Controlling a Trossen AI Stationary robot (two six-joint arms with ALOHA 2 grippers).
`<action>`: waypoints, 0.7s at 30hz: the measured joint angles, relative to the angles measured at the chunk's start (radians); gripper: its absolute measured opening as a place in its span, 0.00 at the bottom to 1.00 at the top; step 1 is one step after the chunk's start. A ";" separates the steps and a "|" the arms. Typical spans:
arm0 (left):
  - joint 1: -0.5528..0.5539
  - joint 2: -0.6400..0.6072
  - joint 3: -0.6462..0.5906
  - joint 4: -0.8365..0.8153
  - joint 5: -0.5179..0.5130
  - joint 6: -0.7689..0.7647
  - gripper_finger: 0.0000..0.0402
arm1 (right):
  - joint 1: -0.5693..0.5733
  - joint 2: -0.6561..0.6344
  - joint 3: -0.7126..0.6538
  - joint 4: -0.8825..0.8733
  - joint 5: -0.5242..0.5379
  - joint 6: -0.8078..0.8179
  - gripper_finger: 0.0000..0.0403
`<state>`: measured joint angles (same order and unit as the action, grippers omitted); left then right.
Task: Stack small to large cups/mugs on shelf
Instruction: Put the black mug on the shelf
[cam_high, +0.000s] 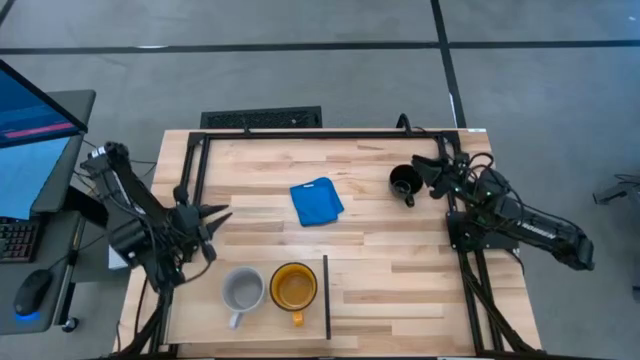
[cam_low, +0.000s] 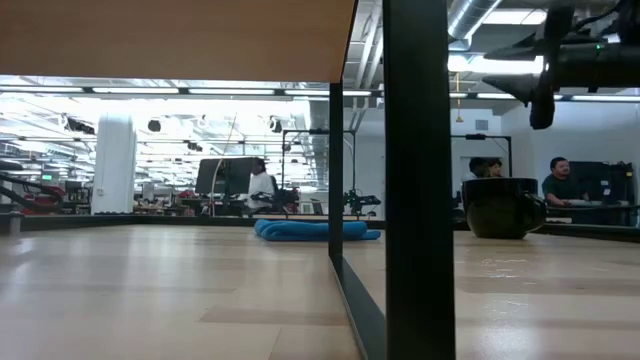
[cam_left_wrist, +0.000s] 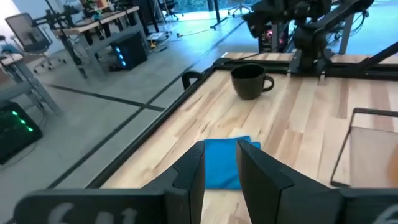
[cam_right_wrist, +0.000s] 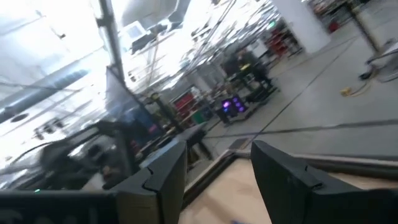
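Note:
The glossy black mug (cam_high: 404, 182) stands upright on the planked tabletop at the far right, and also shows in the low view (cam_low: 500, 207) and the left wrist view (cam_left_wrist: 249, 81). My right gripper (cam_high: 422, 172) is open just to its right and above it (cam_low: 540, 100), touching nothing. The grey-white mug (cam_high: 242, 290) and the yellow mug (cam_high: 293, 287) stand side by side on the pale shelf panel (cam_high: 205, 318), left of its dark divider (cam_high: 327, 295). My left gripper (cam_high: 215, 215) is open and empty at the table's left, pointing right.
A folded blue cloth (cam_high: 316, 201) lies flat mid-table, ahead of my left gripper (cam_left_wrist: 221, 174). Black frame rails (cam_high: 330, 133) run along the table's far and side edges. The shelf's upright (cam_low: 420, 180) stands close before the low camera. People sit in the room beyond the table.

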<state>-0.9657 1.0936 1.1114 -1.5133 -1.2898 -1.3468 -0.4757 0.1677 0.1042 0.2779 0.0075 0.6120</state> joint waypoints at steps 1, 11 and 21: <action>0.000 -0.028 -0.032 0.015 -0.001 0.000 0.21 | 0.020 0.010 0.007 -0.001 0.003 -0.001 0.50; -0.010 -0.266 -0.235 0.079 -0.009 0.063 0.21 | 0.172 0.165 0.052 -0.001 0.231 -0.062 0.50; -0.010 -0.440 -0.327 0.345 -0.031 0.393 0.21 | 0.238 0.341 0.052 0.047 0.343 0.035 0.50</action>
<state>-0.9760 0.6539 0.7848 -1.1682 -1.3207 -0.9533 -0.2378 0.5088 0.1558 0.3253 0.3504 0.6466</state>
